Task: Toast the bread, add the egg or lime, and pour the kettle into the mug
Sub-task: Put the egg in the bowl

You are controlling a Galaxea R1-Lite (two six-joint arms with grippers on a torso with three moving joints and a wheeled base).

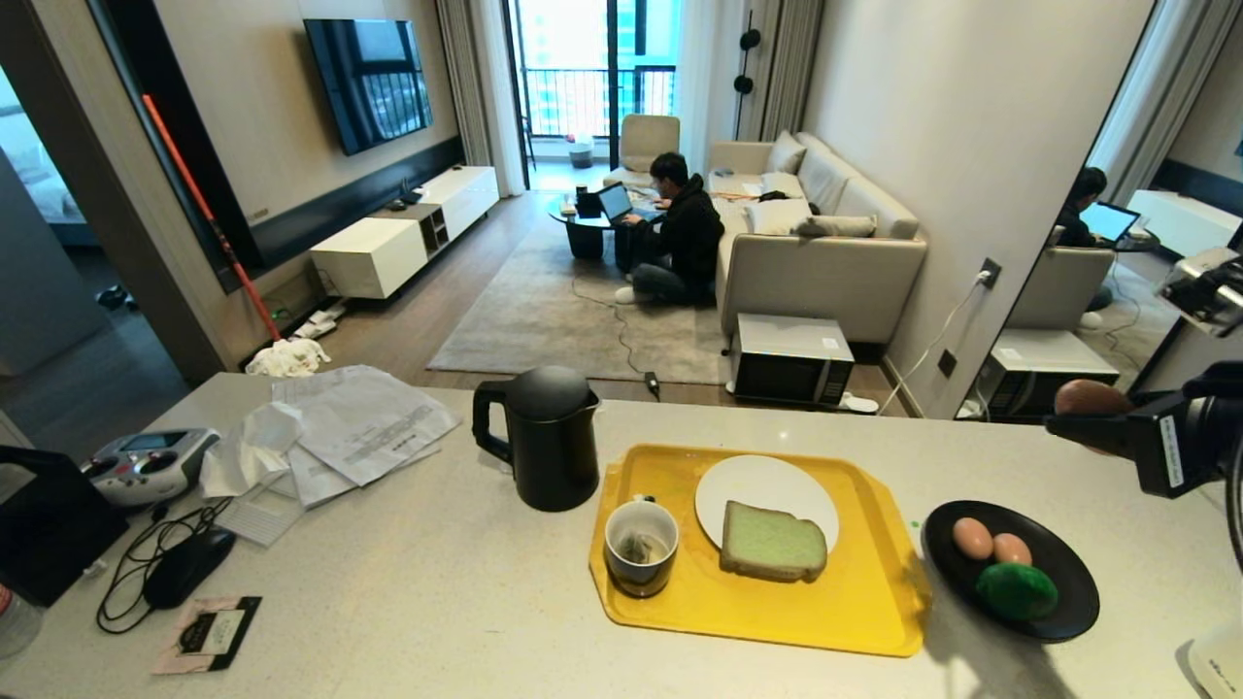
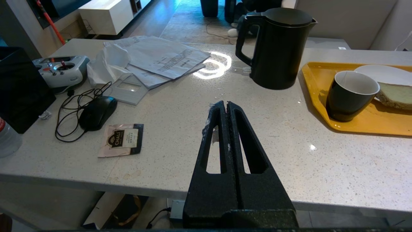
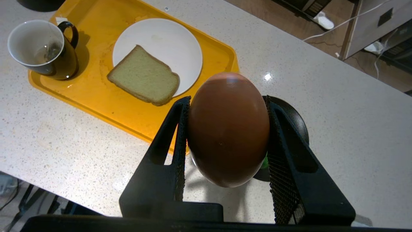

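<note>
My right gripper (image 3: 227, 99) is shut on a brown egg (image 3: 228, 129) and holds it in the air above the black dish (image 3: 296, 119), to the right of the tray. In the head view that egg (image 1: 1090, 396) shows at the right edge. The dish (image 1: 1063, 563) holds two more eggs (image 1: 972, 537) and the lime (image 1: 1016, 590). The bread (image 1: 772, 542) lies half on a white plate (image 1: 757, 481) on the yellow tray (image 1: 855, 612), beside the mug (image 1: 641, 547), which has a tea bag inside. The black kettle (image 1: 544, 437) stands left of the tray. My left gripper (image 2: 224, 104) is shut and empty over the counter's near edge.
Papers (image 1: 364, 422), a remote controller (image 1: 151, 464), a mouse with its cable (image 1: 189, 565) and a tea packet (image 1: 209, 633) lie on the counter's left part. Beyond the counter a person sits on the floor at a laptop, and a microwave (image 1: 789, 359) stands on the floor.
</note>
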